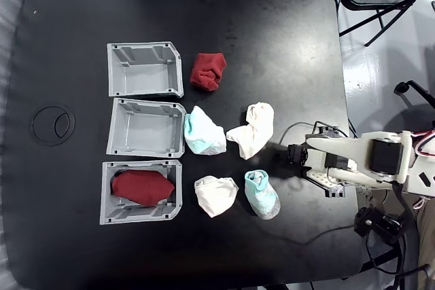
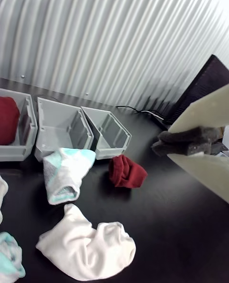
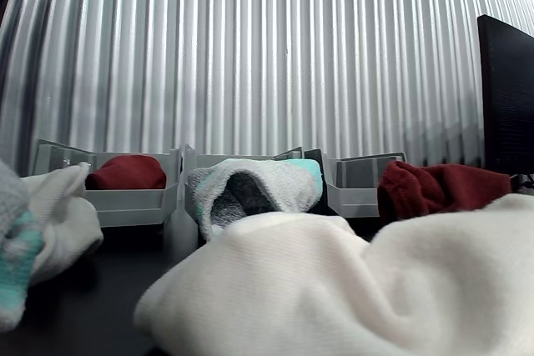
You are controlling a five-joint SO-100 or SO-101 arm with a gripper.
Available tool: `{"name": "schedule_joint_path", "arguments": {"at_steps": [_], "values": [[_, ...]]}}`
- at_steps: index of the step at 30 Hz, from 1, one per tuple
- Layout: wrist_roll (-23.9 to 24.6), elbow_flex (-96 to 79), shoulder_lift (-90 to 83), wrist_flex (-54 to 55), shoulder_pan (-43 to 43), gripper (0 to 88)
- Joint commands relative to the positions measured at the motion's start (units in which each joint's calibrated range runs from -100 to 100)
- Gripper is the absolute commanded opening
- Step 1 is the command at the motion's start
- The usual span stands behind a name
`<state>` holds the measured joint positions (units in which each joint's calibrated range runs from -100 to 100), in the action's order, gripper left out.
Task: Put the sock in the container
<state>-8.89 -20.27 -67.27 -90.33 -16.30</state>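
Already the sock (image 1: 142, 187) is seen lying lengthwise inside the container (image 1: 107, 192), well apart from the clenched, empty gripper (image 2: 187, 141).

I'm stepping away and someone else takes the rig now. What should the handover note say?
Gripper: pads pressed together, holding nothing, pulled back from the socks.
Sock: dark red bundle lying inside the container, the bin lowest in the fixed view.
Done: sock is in the container.
Left: nothing for that sock. A second red sock, two white socks and two teal socks lie loose on the table; the other two bins hold nothing.
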Motion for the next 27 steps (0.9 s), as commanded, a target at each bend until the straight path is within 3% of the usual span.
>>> {"name": "schedule_joint_path", "arguments": {"at_steps": [1, 9, 14, 22, 27], "values": [[0.27, -6.42, -10.07, -0.02, 0.04, 1.3], [0.39, -27.97, -32.15, 10.99, 0.04, 1.3], [0.39, -41.41, -31.14, 15.61, -1.37, 1.3], [0.39, -64.67, -32.06, 31.57, -3.5, 1.3], [0.33, -71.16, -32.15, 34.56, -3.42, 1.3]]}}
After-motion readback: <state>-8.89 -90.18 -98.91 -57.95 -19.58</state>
